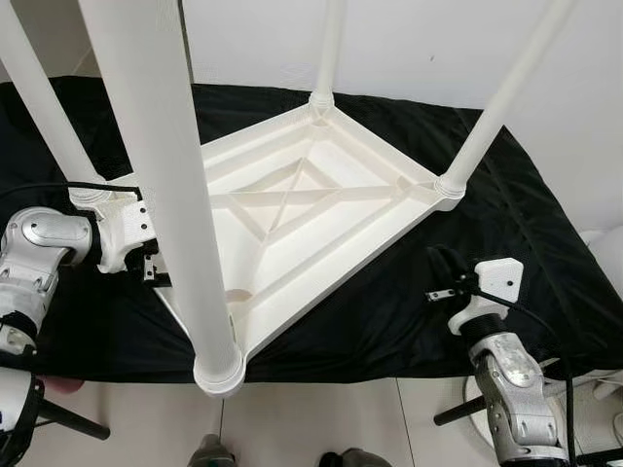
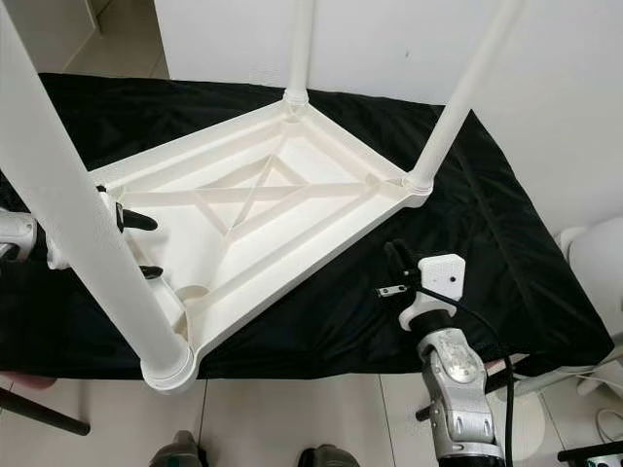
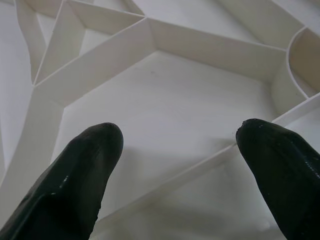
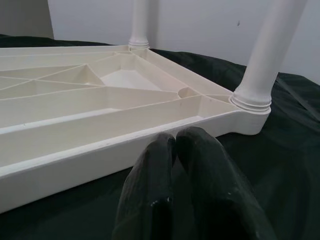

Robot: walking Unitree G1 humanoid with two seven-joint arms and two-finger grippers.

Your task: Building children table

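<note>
**A:** Looking at the tabletop (image 1: 321, 195), where does it sit, and is the build close to done?

**B:** It lies upside down on the black cloth (image 1: 506, 224), ribbed underside up, with all four legs standing in their corner sockets. The near leg (image 1: 165, 195) rises right in front of the head camera, the far right leg (image 1: 501, 97) and far leg (image 1: 329, 49) stand behind, and the left leg (image 1: 39, 97) stands beside the left arm. I judge what remains is checking the legs and turning the table over.

**B:** And the grippers?

**A:** The left gripper (image 3: 175, 145) has its fingers spread wide over the tabletop's left rim, one finger (image 2: 136, 222) reaching across the ribs; it grips nothing. The right gripper (image 4: 175, 145) has its fingers pressed together, empty, low over the cloth just short of the right rim.

**B:** So how to do this well?

**A:** In my judgement, close the left fingers on the rim wall itself, not on a thin inner rib. Open the right fingers before reaching for the opposite rim. Lift both sides evenly, since the tall legs could make the table tip, and the cloth may slide under it.
</note>
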